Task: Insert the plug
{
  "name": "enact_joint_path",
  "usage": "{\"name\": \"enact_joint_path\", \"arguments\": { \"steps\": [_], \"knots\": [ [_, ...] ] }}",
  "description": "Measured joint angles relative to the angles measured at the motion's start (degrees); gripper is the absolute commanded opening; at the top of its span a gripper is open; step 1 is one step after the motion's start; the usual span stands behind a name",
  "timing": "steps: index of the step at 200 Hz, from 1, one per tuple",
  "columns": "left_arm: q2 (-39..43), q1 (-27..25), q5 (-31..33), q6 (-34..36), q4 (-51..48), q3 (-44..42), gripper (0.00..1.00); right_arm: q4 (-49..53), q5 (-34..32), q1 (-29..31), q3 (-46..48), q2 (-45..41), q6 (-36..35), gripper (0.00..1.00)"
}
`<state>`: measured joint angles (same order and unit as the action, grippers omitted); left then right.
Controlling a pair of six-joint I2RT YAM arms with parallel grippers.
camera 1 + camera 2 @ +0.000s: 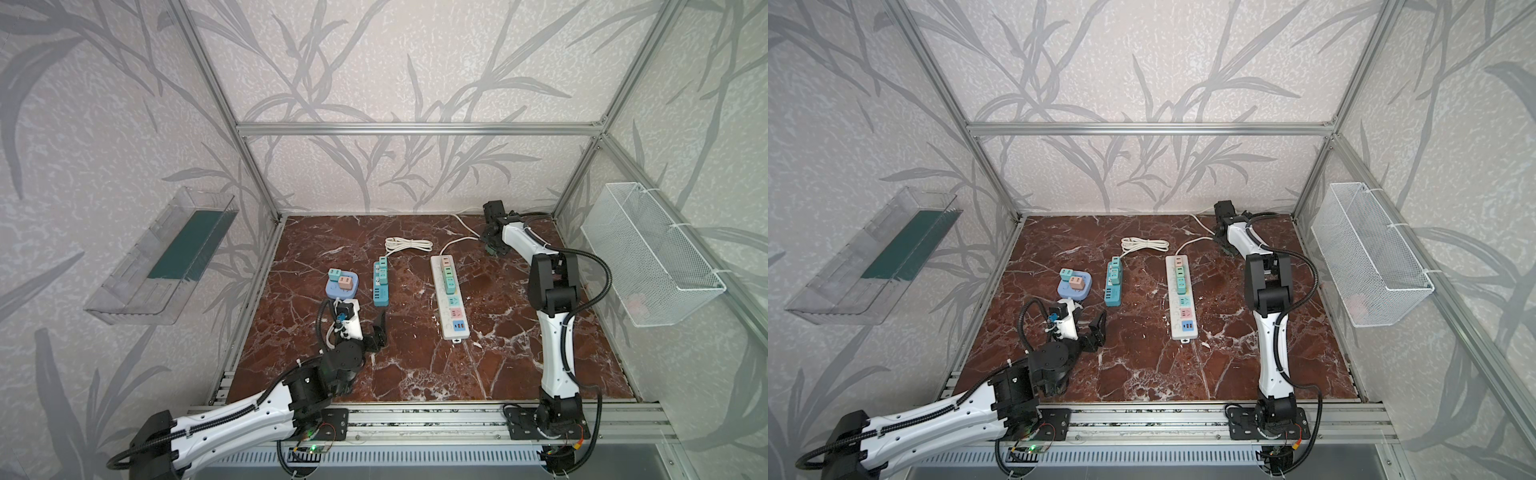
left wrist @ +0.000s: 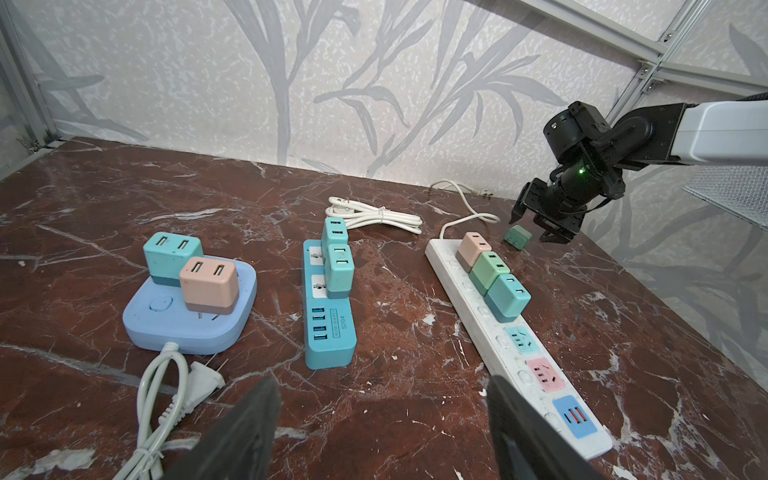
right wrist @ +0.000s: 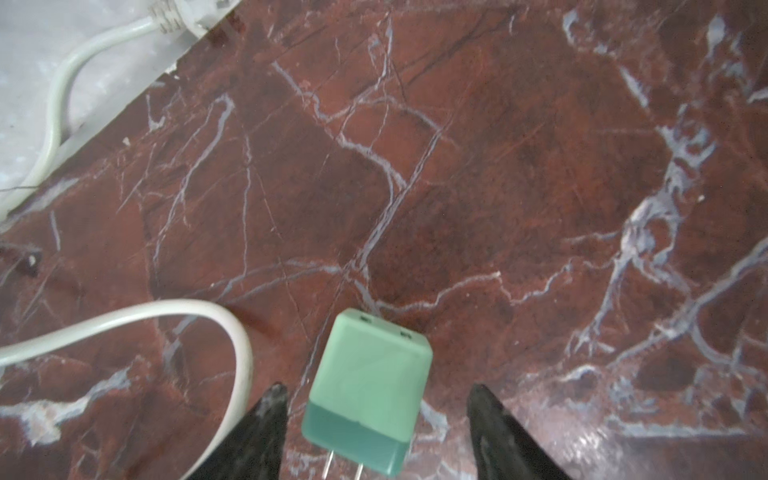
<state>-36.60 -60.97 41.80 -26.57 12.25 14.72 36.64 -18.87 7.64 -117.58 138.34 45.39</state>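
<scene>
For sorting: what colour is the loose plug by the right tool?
Plug: mint green, teal base; right wrist view.

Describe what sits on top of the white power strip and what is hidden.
On the white power strip stand a pink adapter, a green adapter and a teal adapter, side by side at its corded end. The sockets beneath are covered.

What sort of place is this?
Probably a robot test booth, not a home: an aluminium frame lined with wallpaper boxes in a marble-look table, a left arm and a right arm are bolted to its front rail, and power strips lie set out.
</scene>
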Motion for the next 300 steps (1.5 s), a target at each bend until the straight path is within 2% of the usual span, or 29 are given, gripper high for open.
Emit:
{"name": "enact_joint_path", "arguments": {
  "steps": [30, 64, 108, 163, 203, 225, 246, 275, 300],
  "knots": [
    [-0.8, 0.4, -0.5, 0.0, 0.5, 0.0, 0.80, 4.9, 1.5, -0.7, -8.4, 6.1, 0.0, 0.62],
    [-0.8, 0.8, -1.0, 0.0, 1.0, 0.0, 0.80, 6.7, 2.5, -0.9, -8.1, 6.3, -0.1, 0.51],
    [-0.7, 1.0, -1.5, -0.1, 1.1, 0.0, 0.80, -0.2, 5.1, -0.9, 5.6, -1.4, -1.0, 0.35],
    [2.1, 1.0, -2.5, -1.1, -1.3, 0.1, 0.79, -6.1, 7.0, -0.2, 18.2, -9.7, -4.6, 0.34],
    [7.8, 1.1, -2.7, -3.5, -5.9, 0.1, 0.78, -11.1, 6.0, 2.7, 31.9, -22.6, -8.2, 0.33],
    [9.2, 1.2, -0.4, -4.1, -10.6, 1.6, 0.78, -14.1, 4.1, 7.3, 40.5, -31.4, -10.1, 0.33],
    [8.7, 1.2, 1.9, -4.2, -14.9, 4.0, 0.78, -16.1, 1.2, 14.9, 49.1, -40.6, -12.0, 0.33],
    [9.4, 1.5, 3.3, -5.2, -18.6, 5.0, 0.78, -18.0, -3.7, 30.9, 58.3, -51.2, -12.9, 0.33],
    [11.3, 1.5, 4.2, -6.2, -20.2, 4.8, 0.77, -19.5, -5.1, 44.8, 62.1, -52.3, -10.7, 0.33]
  ]
}}
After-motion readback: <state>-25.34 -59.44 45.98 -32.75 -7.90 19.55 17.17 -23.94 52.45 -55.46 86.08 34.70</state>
